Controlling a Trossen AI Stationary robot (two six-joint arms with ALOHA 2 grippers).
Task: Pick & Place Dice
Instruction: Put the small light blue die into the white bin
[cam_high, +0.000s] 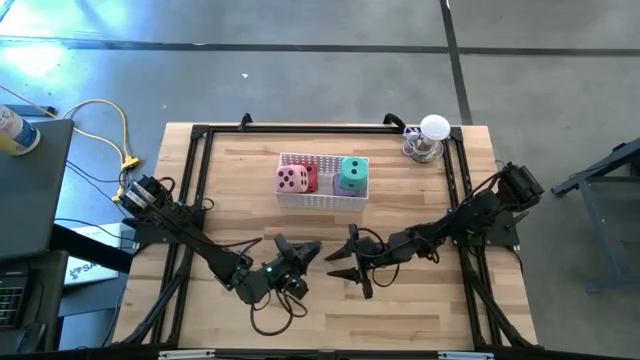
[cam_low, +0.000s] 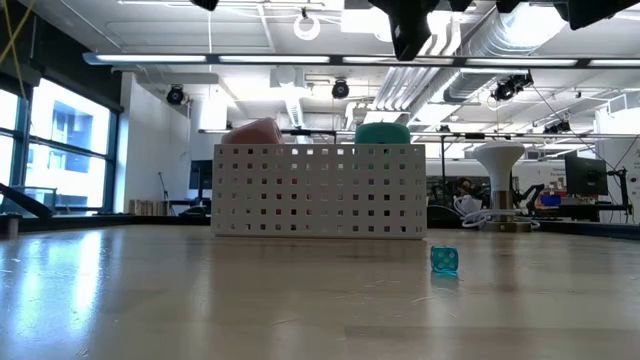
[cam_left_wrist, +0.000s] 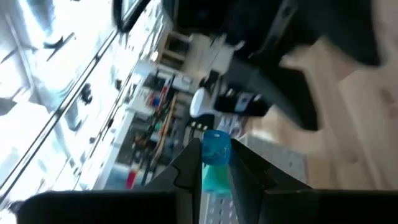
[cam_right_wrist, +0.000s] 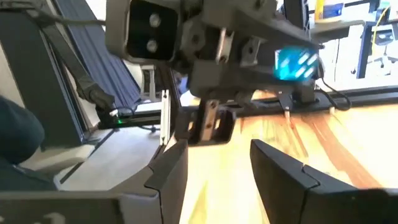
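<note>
The white perforated basket stands at the table's far middle. It holds the pink die, the red die and the green die; the purple die shows in part beside and below the green one. My left gripper hovers above the near middle, shut on a small translucent blue die. My right gripper faces it from the right, open and touching nothing. In the low view a small blue die sits on the table before the basket's right end. My left gripper pinches the small blue die between its two fingers, at their free ends. The die's sides lie against the finger pads. The fingers run roughly level toward the table's right, and the die is lifted clear of the table.
A white-topped stand on a round base sits at the far right corner. A black frame rail borders the wooden top. Bare wood lies near both grippers.
</note>
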